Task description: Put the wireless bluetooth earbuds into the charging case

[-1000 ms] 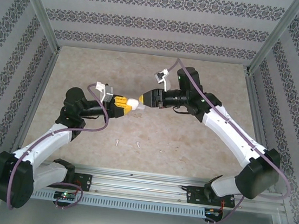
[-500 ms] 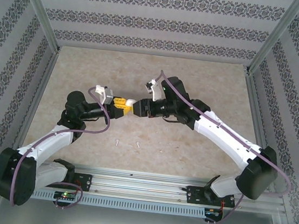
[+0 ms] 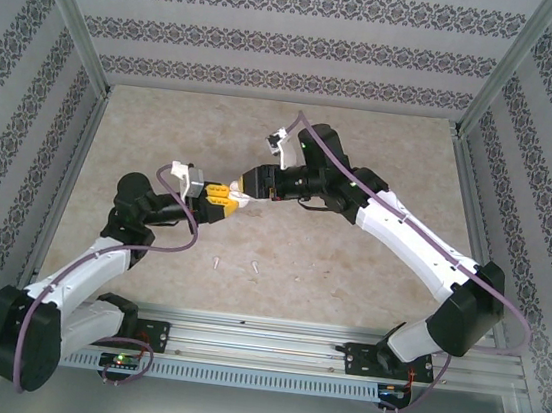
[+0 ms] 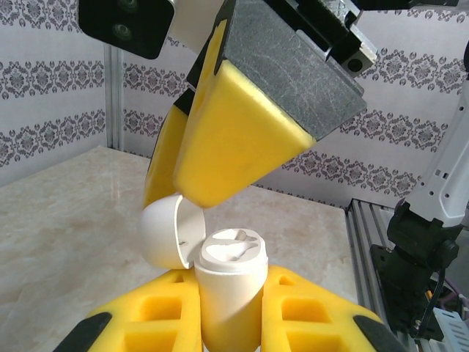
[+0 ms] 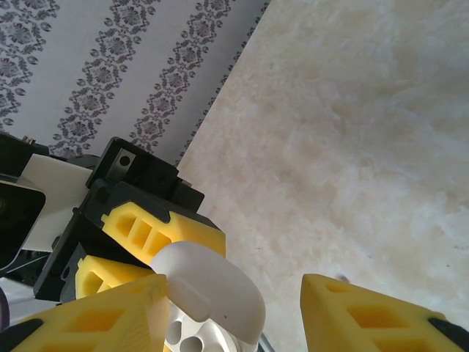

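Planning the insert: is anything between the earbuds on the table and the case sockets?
The lid is flipped open and the case sockets are bare, but a right gripper finger hangs right over the opening, at the lid. Two earbuds lie on the table, nothing around them. The left gripper is shut on the case.

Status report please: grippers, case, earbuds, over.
Left gripper shut on charging case, lid open. Right gripper open, one finger against lid. Two earbuds lying on table, not yet inserted.

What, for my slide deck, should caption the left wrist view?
Left claw holds the open charging case upright while the right claw straddles its flipped-back lid.
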Tool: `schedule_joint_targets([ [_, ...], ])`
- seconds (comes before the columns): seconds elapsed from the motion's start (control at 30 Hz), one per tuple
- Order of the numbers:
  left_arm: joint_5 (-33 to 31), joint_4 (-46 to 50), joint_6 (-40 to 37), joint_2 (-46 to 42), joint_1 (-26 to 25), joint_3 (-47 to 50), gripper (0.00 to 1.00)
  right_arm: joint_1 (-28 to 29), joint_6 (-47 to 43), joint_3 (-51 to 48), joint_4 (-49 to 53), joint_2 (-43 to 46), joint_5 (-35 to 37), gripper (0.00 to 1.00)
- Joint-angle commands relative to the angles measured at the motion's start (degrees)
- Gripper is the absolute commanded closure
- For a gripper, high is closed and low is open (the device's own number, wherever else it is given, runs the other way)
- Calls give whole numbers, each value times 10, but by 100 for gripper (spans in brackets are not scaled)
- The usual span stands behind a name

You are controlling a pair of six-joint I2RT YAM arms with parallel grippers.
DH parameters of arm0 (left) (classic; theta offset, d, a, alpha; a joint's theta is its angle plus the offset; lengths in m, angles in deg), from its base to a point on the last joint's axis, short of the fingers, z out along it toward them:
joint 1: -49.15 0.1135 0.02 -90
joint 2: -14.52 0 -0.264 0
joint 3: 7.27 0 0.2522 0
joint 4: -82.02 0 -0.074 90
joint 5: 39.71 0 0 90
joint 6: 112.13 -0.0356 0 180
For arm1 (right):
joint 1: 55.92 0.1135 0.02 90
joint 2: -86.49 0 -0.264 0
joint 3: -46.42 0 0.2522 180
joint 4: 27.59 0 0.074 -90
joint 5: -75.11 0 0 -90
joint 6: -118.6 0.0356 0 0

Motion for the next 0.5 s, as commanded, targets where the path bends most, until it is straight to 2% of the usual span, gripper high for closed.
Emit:
schedule_joint_targets([
  [0.0, 5, 3, -15, -24, 3, 4, 100, -8, 14, 6, -12, -1, 6, 51],
  [0.13, -14, 43, -26, -30, 4, -4, 100, -8, 27, -11, -24, 11, 5, 50],
  [0.3, -32, 49, -18, -35, 7, -5, 100, -8, 48, -32, -30, 32, 18, 49],
  [0.47, -45, 48, 9, -33, 17, -4, 100, -3, 106, -80, -65, 56, 44, 49],
])
